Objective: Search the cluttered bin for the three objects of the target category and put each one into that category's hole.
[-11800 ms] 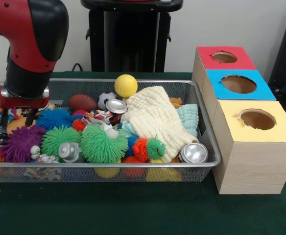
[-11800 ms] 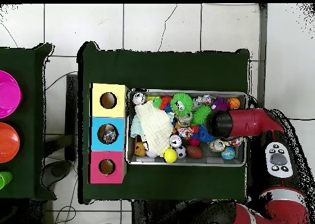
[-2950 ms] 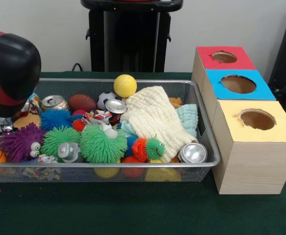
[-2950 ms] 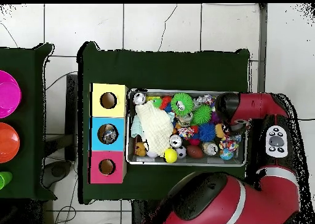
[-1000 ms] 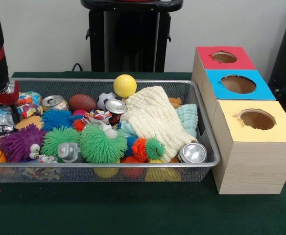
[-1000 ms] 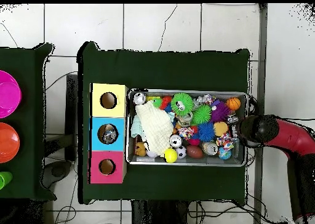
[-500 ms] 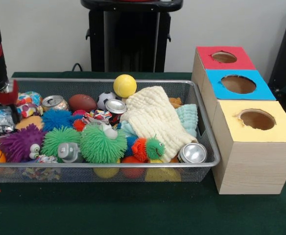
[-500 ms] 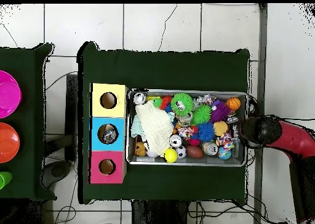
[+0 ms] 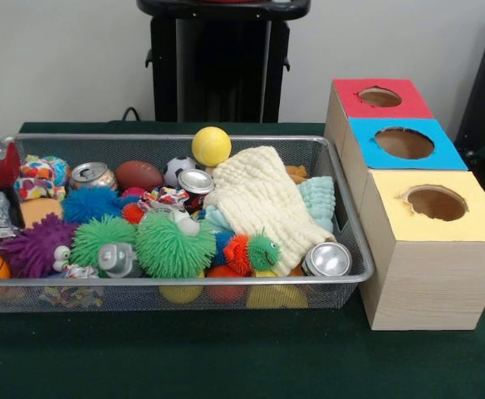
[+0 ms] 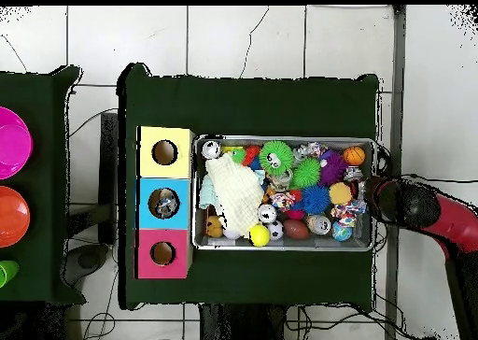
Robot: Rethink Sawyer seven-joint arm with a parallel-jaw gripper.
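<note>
Stood just left of three boxes (image 9: 417, 195) in a row: a wire bin (image 9: 226, 283) full of toys. Lay inside, nearest the boxes, a cloth (image 9: 263, 204); behind it, by the bin's far wall, a ball (image 9: 212, 145); before it, a can (image 9: 327, 260).

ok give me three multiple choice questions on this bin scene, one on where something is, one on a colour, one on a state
1. Where does the yellow ball sit?
A. at the far side of the wire bin, by the cream cloth
B. on the blue-topped box
C. on the table in front of the bin

2. Which colour tops the box nearest the front camera?
A. red
B. blue
C. yellow

3. How does the can by the bin's near corner next to the boxes lie?
A. upright on its base
B. tipped, its silver end toward the camera
C. crushed flat under the cloth

Answers:
1. A: the ball rests high against the bin's far rim beside the cloth.
2. C: the yellow-topped box is nearest, then blue, then red.
3. B: its round silver end faces the front camera.
</note>
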